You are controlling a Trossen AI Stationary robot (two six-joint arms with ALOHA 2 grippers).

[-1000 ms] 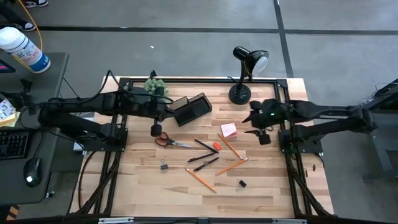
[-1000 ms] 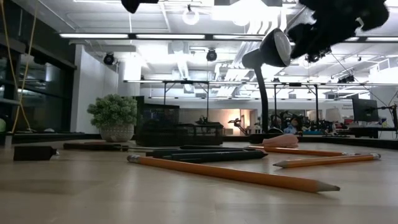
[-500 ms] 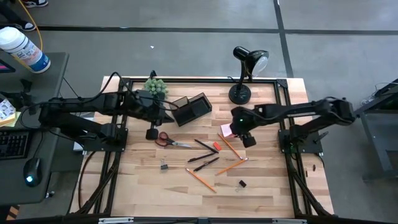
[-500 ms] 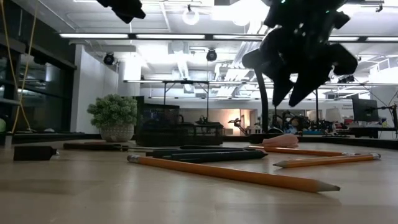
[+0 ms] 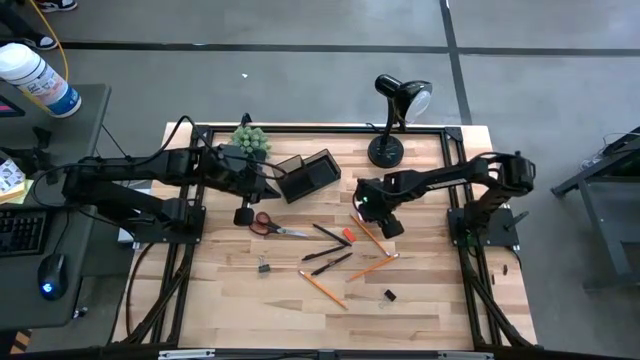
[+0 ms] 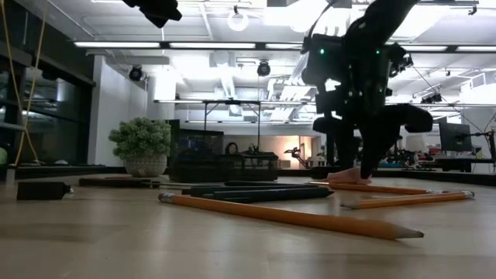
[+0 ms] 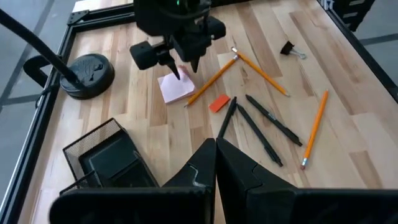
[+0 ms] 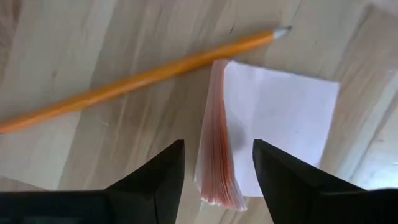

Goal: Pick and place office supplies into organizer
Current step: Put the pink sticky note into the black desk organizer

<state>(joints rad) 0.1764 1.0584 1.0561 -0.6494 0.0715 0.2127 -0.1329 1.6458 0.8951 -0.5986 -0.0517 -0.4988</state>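
Note:
The pink sticky-note pad [image 8: 273,118] lies flat on the wood table beside an orange pencil [image 8: 137,78]. My right gripper [image 8: 217,171] hangs open just above it, pointing down; one finger stands off the pad's stacked edge and the other over its top face. The left wrist view shows this gripper [image 7: 181,67] over the pad [image 7: 176,90]. My left gripper [image 7: 216,155] is shut and holds nothing, raised near the red-handled scissors [image 5: 270,226]. The black organizer [image 5: 308,175] sits at the far middle.
Pencils [image 5: 322,287], black pens [image 5: 330,262], a red eraser [image 5: 348,236] and black clips [image 5: 264,266] are scattered over the middle of the table. A black desk lamp [image 5: 388,150] stands at the far right and a green plant [image 5: 250,137] at the far left.
My right gripper has come down from high near the lamp toward the table's left. It has tipped over until it points down, and it is now low over the sticky-note pad. No item on the table has moved.

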